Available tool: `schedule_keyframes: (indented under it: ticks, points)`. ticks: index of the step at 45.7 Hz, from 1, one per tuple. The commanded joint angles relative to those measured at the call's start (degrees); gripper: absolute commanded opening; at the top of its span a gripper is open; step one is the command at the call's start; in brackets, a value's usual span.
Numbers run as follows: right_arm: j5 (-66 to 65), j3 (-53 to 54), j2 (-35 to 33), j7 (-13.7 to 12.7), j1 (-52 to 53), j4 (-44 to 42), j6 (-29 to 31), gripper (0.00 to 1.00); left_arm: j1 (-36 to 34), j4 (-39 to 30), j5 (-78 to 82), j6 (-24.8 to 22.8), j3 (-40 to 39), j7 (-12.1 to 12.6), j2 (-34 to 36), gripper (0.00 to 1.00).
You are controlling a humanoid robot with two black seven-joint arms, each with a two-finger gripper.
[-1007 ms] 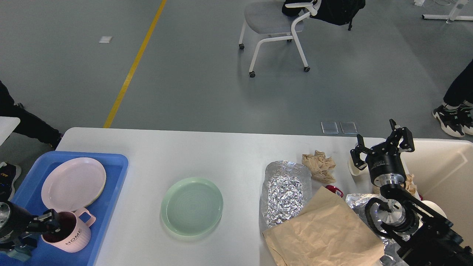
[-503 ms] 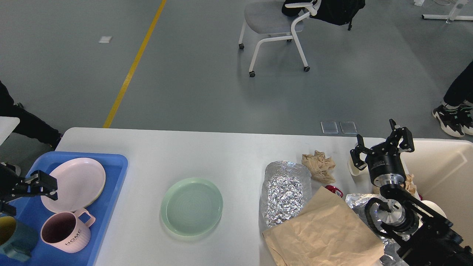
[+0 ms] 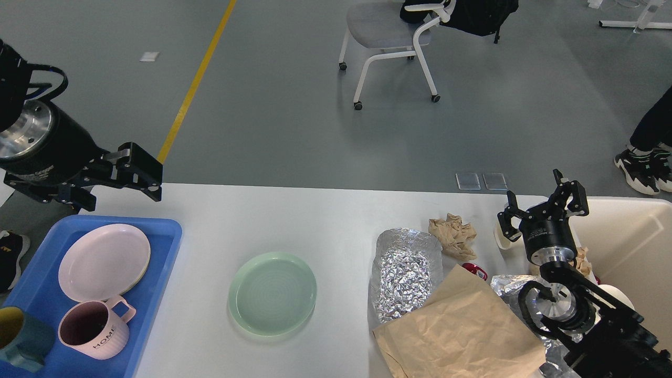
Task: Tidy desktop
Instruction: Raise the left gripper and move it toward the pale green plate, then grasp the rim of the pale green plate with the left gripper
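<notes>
Now the wide white counter (image 3: 325,220) sorts itself: crockery on the blue tray (image 3: 37,294) at left, foil and paper scraps near the cream bin (image 3: 635,236) at right. Between them the green plate (image 3: 272,292) waits alone, left gripper (image 3: 152,178) lifted, empty, jaw spread unclear, right gripper (image 3: 543,205) splayed, empty.

Green plate (image 3: 272,293), blue tray (image 3: 157,262)

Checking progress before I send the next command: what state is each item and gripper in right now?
left gripper: raised above the desktop's far left, holding nothing
right gripper: open, empty
green plate: empty, on the desktop
pink plate: in the blue tray
pink mug: upright, in the tray
foil: crumpled
brown paper: lying flat
tissue: crumpled
</notes>
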Motion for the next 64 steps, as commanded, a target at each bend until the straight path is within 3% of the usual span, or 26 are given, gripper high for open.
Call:
schedule_keyframes:
  ticks: [1,9,23,30,42,56,64]
  points:
    - [0.0,0.0,0.0,-0.1,0.0,0.0,0.0,1.00,-4.8,-0.1,-4.6,-3.9,-2.1,-0.1,-6.7,0.94]
    - [0.0,0.0,0.0,-0.1,0.0,0.0,0.0,1.00,-5.4,-0.1,-9.3,-4.9,-3.8,-0.3,-12.2,0.94]
    - [0.0,0.0,-0.1,-0.1,0.0,0.0,0.0,1.00,-4.4,0.3,-10.4,-4.5,-4.3,-0.7,-11.7,0.95]
    - [0.0,0.0,-0.1,0.0,0.0,0.0,0.0,1.00,1.1,0.6,-10.0,-3.3,-5.2,-0.7,-10.1,0.95]
    - [0.0,0.0,-0.1,-0.1,0.0,0.0,0.0,1.00,20.1,2.4,-10.7,13.3,-10.5,-0.3,-9.7,0.94]
    - [0.0,0.0,-0.1,-0.1,0.0,0.0,0.0,1.00,38.1,6.9,-25.1,23.1,-14.9,0.1,-10.4,0.86]
    - [0.0,0.0,-0.1,0.0,0.0,0.1,0.0,1.00,47.0,9.3,-31.3,33.2,-17.1,0.0,-10.7,0.86]
